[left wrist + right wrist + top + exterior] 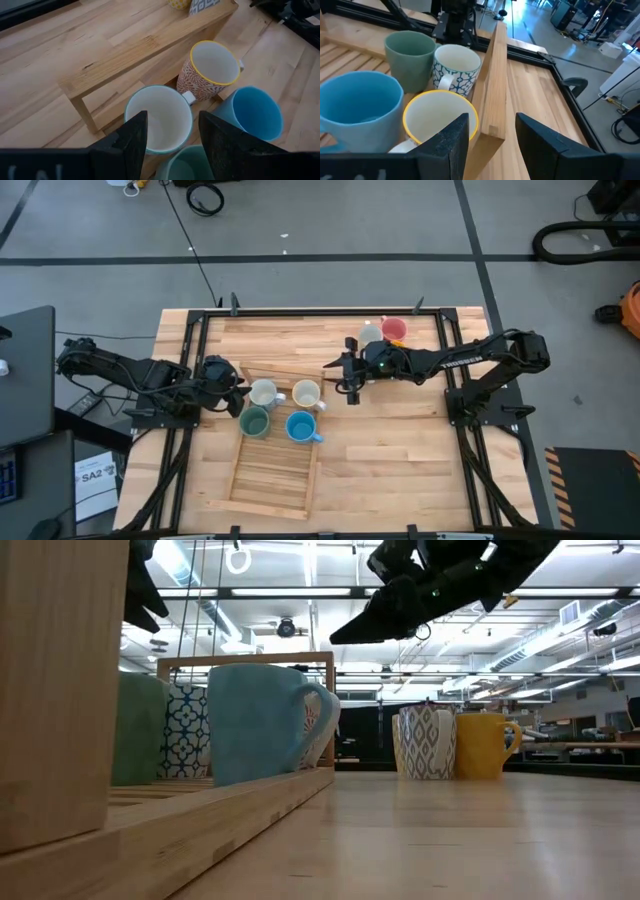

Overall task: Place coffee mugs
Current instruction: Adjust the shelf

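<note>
Four coffee mugs stand upright on their bases at the far end of a slatted wooden tray (pixel 268 475): a white one with blue pattern (pixel 263 392), a yellow-rimmed one (pixel 306 394), a teal-green one (pixel 254 421) and a blue one (pixel 300 426). My left gripper (pixel 238 393) hangs open just left of them, above the blue-patterned mug (pixel 157 117). My right gripper (pixel 350 385) is open to their right, raised above the table (pixel 400 600), facing the yellow-rimmed mug (pixel 437 120). Both grippers are empty.
A pink mug (pixel 394 331) and a pale mug (pixel 370 332) stand at the table's far right; the low view shows a grey-patterned mug (pixel 425 740) and a yellow one (pixel 485 745) there. The tray's raised far rail (pixel 492 85) runs beside the mugs.
</note>
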Robot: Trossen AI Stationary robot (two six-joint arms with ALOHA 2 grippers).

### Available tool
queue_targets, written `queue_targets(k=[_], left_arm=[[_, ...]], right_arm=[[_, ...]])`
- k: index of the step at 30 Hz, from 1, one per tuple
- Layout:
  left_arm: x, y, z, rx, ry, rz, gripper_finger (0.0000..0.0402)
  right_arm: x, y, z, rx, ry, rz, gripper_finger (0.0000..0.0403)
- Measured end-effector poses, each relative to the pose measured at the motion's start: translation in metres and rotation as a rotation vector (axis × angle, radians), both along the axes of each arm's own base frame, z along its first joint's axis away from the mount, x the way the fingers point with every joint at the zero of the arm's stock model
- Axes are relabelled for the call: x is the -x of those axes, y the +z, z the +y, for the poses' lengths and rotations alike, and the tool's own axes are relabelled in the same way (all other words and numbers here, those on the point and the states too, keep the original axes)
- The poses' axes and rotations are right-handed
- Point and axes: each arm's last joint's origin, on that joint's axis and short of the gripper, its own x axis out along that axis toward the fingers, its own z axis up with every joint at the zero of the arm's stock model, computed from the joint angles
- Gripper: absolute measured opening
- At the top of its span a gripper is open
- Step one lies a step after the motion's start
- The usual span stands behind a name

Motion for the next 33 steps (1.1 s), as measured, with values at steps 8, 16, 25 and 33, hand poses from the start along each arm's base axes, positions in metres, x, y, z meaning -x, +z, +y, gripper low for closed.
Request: queue_targets(k=[8,16,25,33], left_arm=[[0.0,0.0,0.0,0.002,0.0,-0.005,0.0182],[-0.001,0.001,0.0,0.004,0.0,-0.011,0.0182],[-0.001,0.001,0.0,0.004,0.0,-0.011,0.0182],[-0.001,0.0,0.0,0.003,0.0,-0.011,0.0182]], right_arm=[[-0.01,-0.014,-0.006,0.001,-0.017,-0.005,0.0168],[-0.015,-0.028,-0.013,0.009,-0.049,0.016,0.0168],[-0.014,-0.025,-0.023,0.013,-0.083,-0.01,0.0168],[-0.009,-0.005,-0.016,0.024,-0.048,-0.076,0.0168]])
